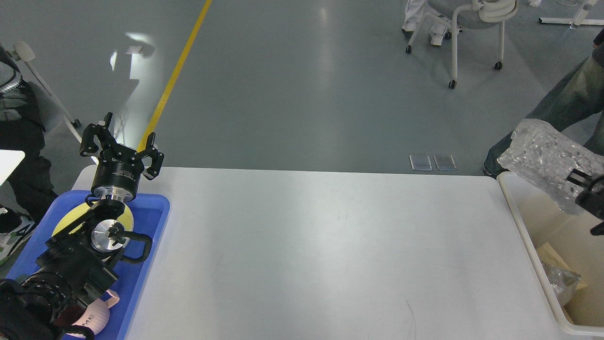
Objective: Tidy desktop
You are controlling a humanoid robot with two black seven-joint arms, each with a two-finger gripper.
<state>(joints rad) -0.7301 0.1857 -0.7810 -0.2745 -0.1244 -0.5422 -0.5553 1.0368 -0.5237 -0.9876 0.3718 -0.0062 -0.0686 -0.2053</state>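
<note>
A wide white surface (330, 245) with rounded corners, the desktop to be tidied, fills the lower and middle part of the head view, with grey floor beyond its far edge. At its left end sits a blue tray (151, 222) holding a yellow round object (71, 222) and, near the bottom edge, a pink and white item (96, 316) partly hidden under the arm. The left end effector (121, 144) is raised above the far end of the tray, its two black fingers spread apart with nothing between them. At the right end, a cream-coloured bin (524, 231) stands against the edge of the surface; inside it lie a piece of brown cardboard (552, 257) and some crumpled clear plastic (561, 281). Above the bin, a crinkled clear plastic bundle (547, 163) hangs in the air against the right end effector (590, 196), which is mostly cut off by the frame edge, but its fingers are clamped on the bundle. On the floor run a yellow line (177, 71) and, near the far edge of the surface, two small clear panels (432, 162). A white chair on castors (465, 28) stands at the top right, and a person's trouser leg (561, 104) shows at the right edge
</note>
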